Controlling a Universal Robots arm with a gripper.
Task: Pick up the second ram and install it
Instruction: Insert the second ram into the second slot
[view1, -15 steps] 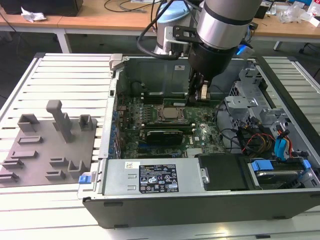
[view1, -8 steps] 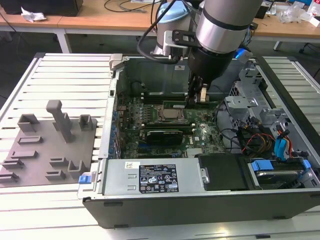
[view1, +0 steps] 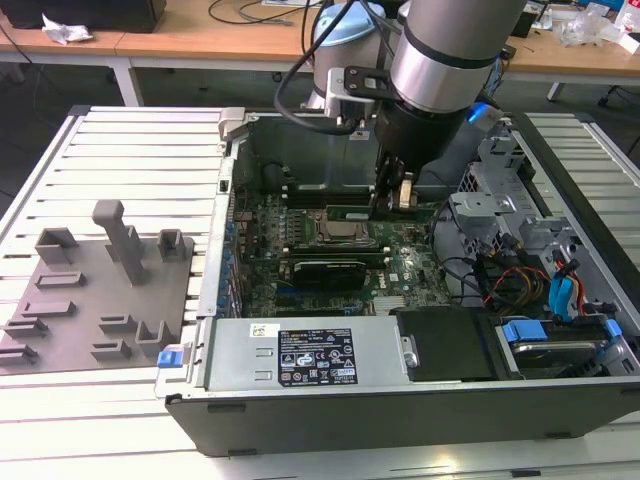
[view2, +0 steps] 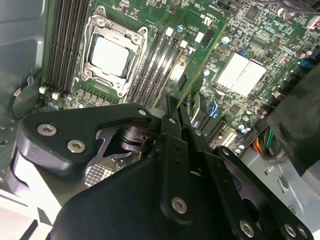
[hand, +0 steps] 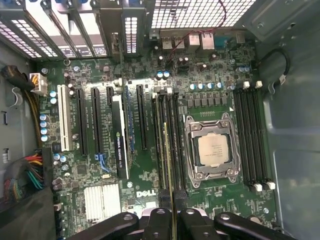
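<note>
The second ram (hand: 167, 155) is a thin green stick seen edge-on in the first wrist view, lying along the black memory slots (hand: 175, 125) beside the processor socket. In the second wrist view the ram (view2: 202, 60) slants out from between the black fingers (view2: 172, 122) over those slots. My gripper (view1: 392, 203) is down inside the open computer case, shut on the middle of the ram (view1: 348, 212), which runs toward the exterior view's left just behind the silver processor (view1: 345, 232). Whether the stick is seated in a slot cannot be told.
A gray plastic fixture (view1: 100, 290) with upright blocks lies on the slatted table at the exterior view's left. Inside the case (view1: 400, 410) are a black expansion card (view1: 325, 268), a power supply (view1: 300, 355), coloured cables (view1: 505, 275) and drive bays (view1: 560, 335).
</note>
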